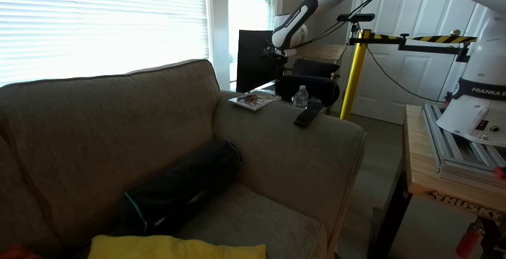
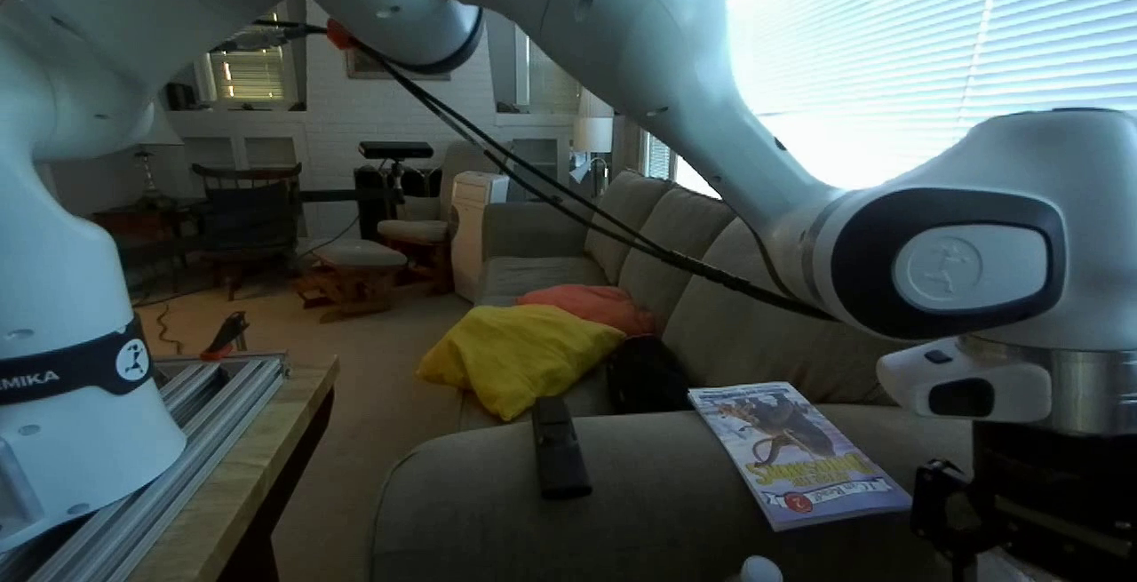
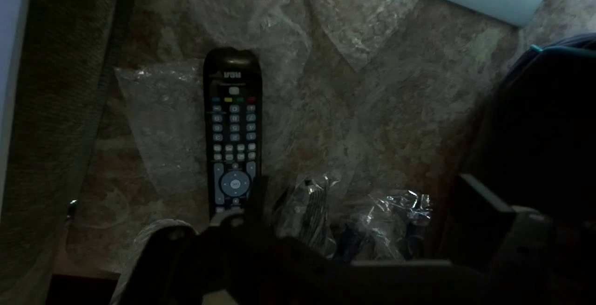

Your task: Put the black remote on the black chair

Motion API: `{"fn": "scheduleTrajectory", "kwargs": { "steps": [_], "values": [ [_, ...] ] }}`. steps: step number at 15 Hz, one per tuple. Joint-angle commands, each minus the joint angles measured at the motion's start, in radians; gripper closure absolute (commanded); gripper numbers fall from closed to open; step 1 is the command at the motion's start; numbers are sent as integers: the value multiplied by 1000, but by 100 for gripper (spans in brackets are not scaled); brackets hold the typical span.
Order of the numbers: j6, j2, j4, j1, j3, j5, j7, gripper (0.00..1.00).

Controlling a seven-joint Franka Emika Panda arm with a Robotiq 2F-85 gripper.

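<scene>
In the wrist view a black remote with rows of buttons lies on a patterned surface; its lower end is hidden by my gripper. My gripper is open and empty above this surface, its left finger overlapping the remote's lower right edge in the picture. In both exterior views another black remote lies on the couch arm. I cannot tell for certain which is the slimmer. A chair with dark padding stands beyond the couch arm, partly hidden; it is likely the black chair.
The grey-brown couch holds a black bolster and a yellow pillow. A magazine and a water bottle are near the couch arm. Clear plastic bags lie below the gripper. A black panel stands behind.
</scene>
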State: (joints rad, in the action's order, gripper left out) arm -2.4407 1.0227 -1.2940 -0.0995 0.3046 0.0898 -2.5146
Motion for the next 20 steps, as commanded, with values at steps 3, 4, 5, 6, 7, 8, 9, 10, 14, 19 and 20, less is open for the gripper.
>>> {"fn": "scheduleTrajectory", "kwargs": {
  "steps": [3,4,5,6,7,8,9,10,14,19,20],
  "values": [
    [-181,-205,-322,32,-50,-14,169,0],
    [-216,-233,-365,41,-59,-15,208,0],
    [-250,-262,-412,48,-70,-13,250,0],
    [-281,-291,-457,52,-82,-10,294,0],
    [-305,-325,-503,53,-97,-5,344,0],
    [-324,-358,-548,52,-114,-1,397,0],
    [-331,-395,-597,48,-131,-1,461,0],
    [-333,-430,-643,45,-142,-1,518,0],
    [-308,-571,-808,41,-149,-12,755,0],
    [-297,-573,-803,57,-122,20,867,0],
    [-297,-584,-813,54,-123,20,880,0]
  ]
}}
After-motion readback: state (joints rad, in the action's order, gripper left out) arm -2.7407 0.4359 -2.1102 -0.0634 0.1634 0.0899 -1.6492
